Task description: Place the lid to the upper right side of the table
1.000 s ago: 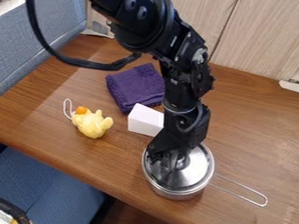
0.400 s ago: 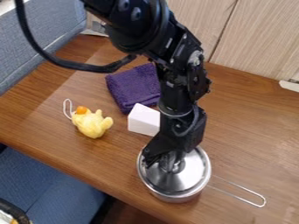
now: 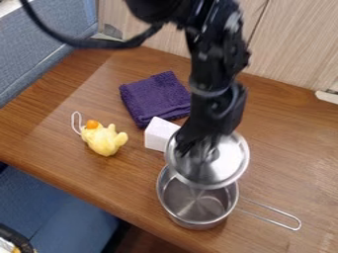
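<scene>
Lid (image 3: pixel 224 168), qty 1: gripped from above in gripper (image 3: pixel 200 148), aloft over far side of pot (image 3: pixel 198 221). Step: lift-off, approx. done. Next: carry to upper R of table (image 3: pixel 287 118), lower level, release.

- from where I'm standing, the table's (image 3: pixel 290 133) upper right is wide open tbh
- pot handle (image 3: pixel 271 208) pokes out lower right
- white block (image 3: pixel 159 135) and purple cloth (image 3: pixel 154 99) clog the left

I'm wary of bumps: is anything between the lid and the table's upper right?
Nothing visible is. The end effector holds the lid above the pot; the white block and purple cloth lie left of that path.
</scene>
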{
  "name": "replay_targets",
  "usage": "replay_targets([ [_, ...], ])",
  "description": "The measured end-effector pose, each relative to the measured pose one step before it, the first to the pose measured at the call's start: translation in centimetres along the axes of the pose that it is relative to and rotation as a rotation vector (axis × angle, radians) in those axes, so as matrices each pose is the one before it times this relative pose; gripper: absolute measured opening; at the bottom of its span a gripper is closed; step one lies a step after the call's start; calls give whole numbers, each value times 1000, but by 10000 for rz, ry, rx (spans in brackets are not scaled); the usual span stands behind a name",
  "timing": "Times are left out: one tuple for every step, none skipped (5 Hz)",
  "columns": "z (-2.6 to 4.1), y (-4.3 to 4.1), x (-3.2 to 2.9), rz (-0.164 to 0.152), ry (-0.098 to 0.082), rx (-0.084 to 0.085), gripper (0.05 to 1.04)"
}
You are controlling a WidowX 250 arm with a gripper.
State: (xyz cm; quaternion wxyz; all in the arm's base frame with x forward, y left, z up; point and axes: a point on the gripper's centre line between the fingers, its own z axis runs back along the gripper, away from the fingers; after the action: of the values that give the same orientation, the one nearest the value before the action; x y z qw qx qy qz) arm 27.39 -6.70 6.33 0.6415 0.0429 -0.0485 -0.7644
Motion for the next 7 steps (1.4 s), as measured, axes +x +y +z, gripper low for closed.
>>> replay_targets([
  [1300,3444,280,512,-543,380,291],
  [-1045,3175,277,476,-366,-150,291],
  [-1383,2213,245,191,1,-125,291],
  [-2099,1070,683,-82,3,-123,291],
  [-2024,-221,656,-195,61,-382,291],
  [-1643,-312,210,-115,57,-310,291],
  [-1114,-201,409,-223,21,-147,291],
])
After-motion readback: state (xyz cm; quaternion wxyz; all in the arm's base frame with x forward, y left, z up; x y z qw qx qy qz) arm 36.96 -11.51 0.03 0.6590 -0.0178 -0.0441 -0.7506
